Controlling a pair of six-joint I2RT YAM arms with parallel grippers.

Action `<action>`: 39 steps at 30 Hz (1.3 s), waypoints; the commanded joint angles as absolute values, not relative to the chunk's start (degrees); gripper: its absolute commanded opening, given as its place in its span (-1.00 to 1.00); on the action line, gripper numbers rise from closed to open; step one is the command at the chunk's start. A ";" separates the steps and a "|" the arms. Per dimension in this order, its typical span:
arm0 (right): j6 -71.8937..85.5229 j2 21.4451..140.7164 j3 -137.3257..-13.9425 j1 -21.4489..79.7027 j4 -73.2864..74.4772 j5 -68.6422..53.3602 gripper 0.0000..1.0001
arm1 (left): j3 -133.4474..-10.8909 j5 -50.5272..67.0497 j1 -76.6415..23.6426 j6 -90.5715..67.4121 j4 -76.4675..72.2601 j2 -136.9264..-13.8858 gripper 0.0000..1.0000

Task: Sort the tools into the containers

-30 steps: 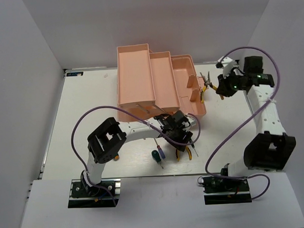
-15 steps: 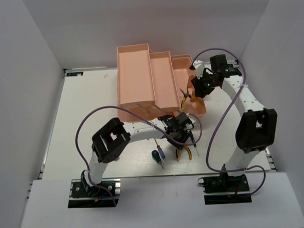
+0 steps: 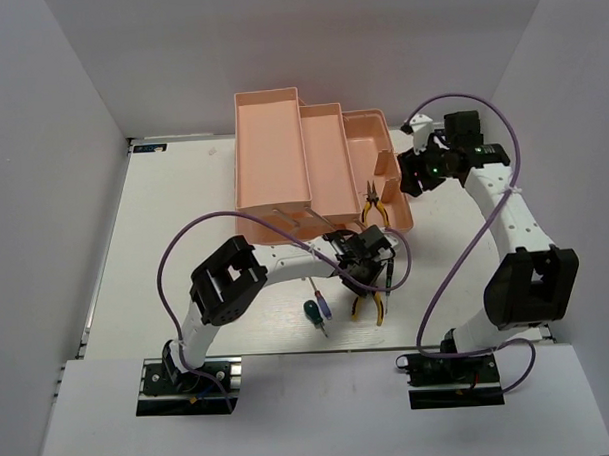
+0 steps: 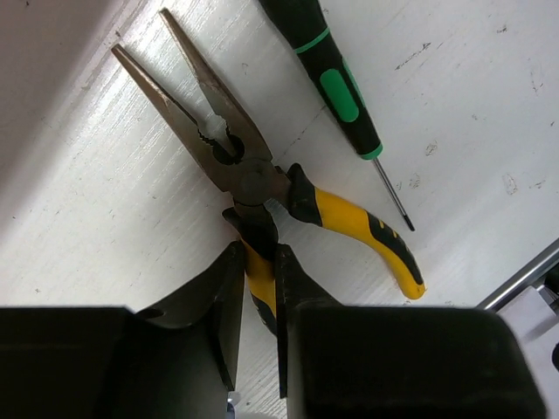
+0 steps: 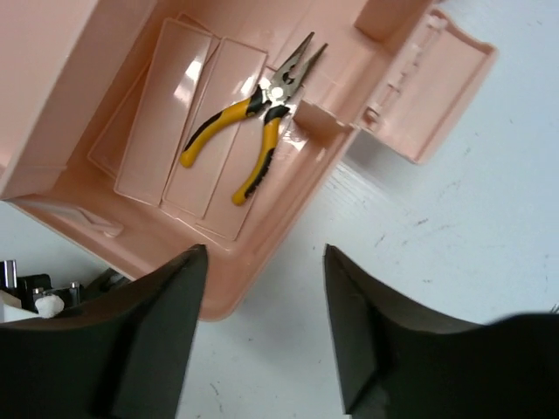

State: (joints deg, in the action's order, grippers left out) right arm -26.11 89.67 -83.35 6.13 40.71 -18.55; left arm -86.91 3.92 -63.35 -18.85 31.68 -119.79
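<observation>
A: What is the left gripper (image 4: 259, 301) doing?

B: It is low over the table (image 3: 184, 212), in front of the toolbox (image 3: 272, 149). Its two fingers (image 4: 223, 305) are closed on one yellow handle of the pliers on the table (image 4: 244, 170). The handle fills the narrow gap between them. The other handle lies free, and the metal jaws of the pliers are a little apart.

A: What lies next to these pliers?

B: A dark screwdriver with green bands (image 4: 336, 83) lies just beside them. It does not touch them, and its thin tip points to the free handle. In the top view a stubby green screwdriver (image 3: 310, 310) and a purple screwdriver (image 3: 325, 305) lie close together, a little to the left.

A: And the right gripper (image 5: 264, 257)?

B: Its fingers (image 5: 166, 323) stand wide apart and hold nothing. It hangs over the right end of the toolbox, above the rim.

A: Is a tool already in the box?

B: Yes. The pliers in the toolbox (image 5: 253, 131) lie flat on the floor of the lowest, rightmost compartment, with the handles spread and the tip near a small inner wall.

A: Can you read any brand or label?

B: No. I can make out no letters on the tools or on the box.
</observation>
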 commanded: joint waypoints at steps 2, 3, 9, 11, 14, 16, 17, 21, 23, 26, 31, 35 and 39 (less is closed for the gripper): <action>-22.15 86.75 -81.48 2.82 40.51 -18.63 0.30 | -87.18 1.76 -64.69 -17.41 35.60 -119.44 -1.00; -21.89 86.57 -81.30 2.20 40.87 -18.63 0.30 | -87.19 1.76 -64.69 -17.40 36.12 -117.62 -1.00; -19.16 86.66 -79.54 -2.81 44.56 -20.21 0.30 | -92.10 -0.26 -64.69 -16.27 37.17 -110.84 -1.00; -18.37 86.49 -78.58 -4.65 46.05 -21.79 0.30 | -95.17 -0.26 -64.69 -16.26 37.87 -109.69 -1.00; -18.37 85.78 -77.26 -6.67 47.45 -23.64 0.27 | -98.96 -0.26 -64.69 -16.26 38.50 -108.29 -1.00; -19.50 84.64 -75.42 -7.64 47.55 -25.04 0.27 | -99.67 0.35 -64.07 -16.26 37.71 -107.67 -1.00; -19.86 84.55 -74.98 -8.43 47.55 -25.57 0.27 | -99.67 0.87 -63.55 -16.26 36.57 -106.62 -1.00; -22.67 83.06 -71.82 -10.37 48.52 -29.70 0.15 | -100.01 -0.77 -62.32 -16.26 31.64 -105.47 -1.00; -23.99 82.27 -69.88 -11.60 48.43 -31.45 0.08 | -102.03 -3.06 -61.52 -16.26 31.11 -108.18 -1.00; -25.83 80.69 -67.33 -12.56 48.43 -33.13 -0.12 | -107.73 -7.20 -58.46 -16.26 28.83 -111.86 -1.00; -31.89 78.14 -63.03 -12.92 51.67 -36.99 -0.17 | -123.72 -9.05 -54.23 -14.85 32.77 -123.62 -1.00; -33.92 75.16 -57.76 -12.31 53.17 -40.34 -0.01 | -133.32 -9.58 -50.20 -14.24 34.46 -131.30 -1.00; -34.19 73.30 -52.65 -10.73 53.00 -42.80 0.13 | -134.74 -5.37 -47.64 -14.85 33.23 -134.12 -0.37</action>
